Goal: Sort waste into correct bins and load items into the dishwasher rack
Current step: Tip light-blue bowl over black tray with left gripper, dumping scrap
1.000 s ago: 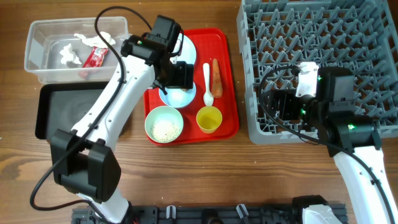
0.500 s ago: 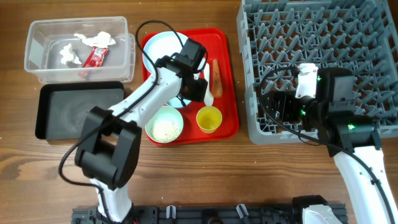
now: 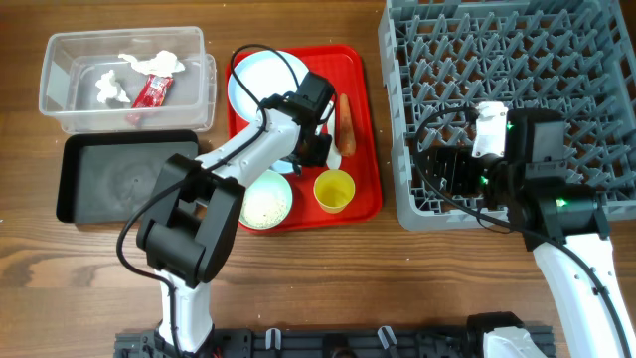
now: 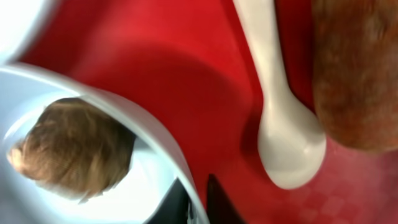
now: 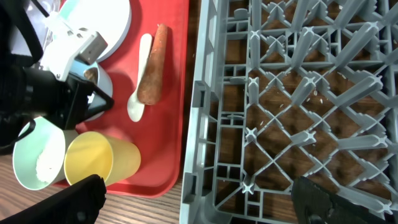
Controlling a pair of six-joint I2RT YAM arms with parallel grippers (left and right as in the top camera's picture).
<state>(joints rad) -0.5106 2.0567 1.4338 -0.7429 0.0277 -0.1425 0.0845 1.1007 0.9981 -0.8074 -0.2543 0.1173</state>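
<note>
Shifting rightward off the large pale blue plate (image 3: 260, 82), the left hand (image 4: 198, 200) is straddling the rim of the small pale blue bowl (image 4: 134, 124) holding the small brown lump (image 4: 68, 152), on the flat red serving tray (image 4: 174, 56). Its fingers (image 4: 176, 202) are sitting narrowly apart; whether they are pinching I cannot tell. Emptying that bowl seems the step in hand, calling next for a firm pinch and a level lift. The right hand (image 5: 202, 202) is hanging wide open, empty, over the grey plastic dishwasher rack (image 3: 517, 50).

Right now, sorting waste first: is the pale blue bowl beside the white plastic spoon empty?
Not empty: a small brown lump lies inside the bowl.
</note>
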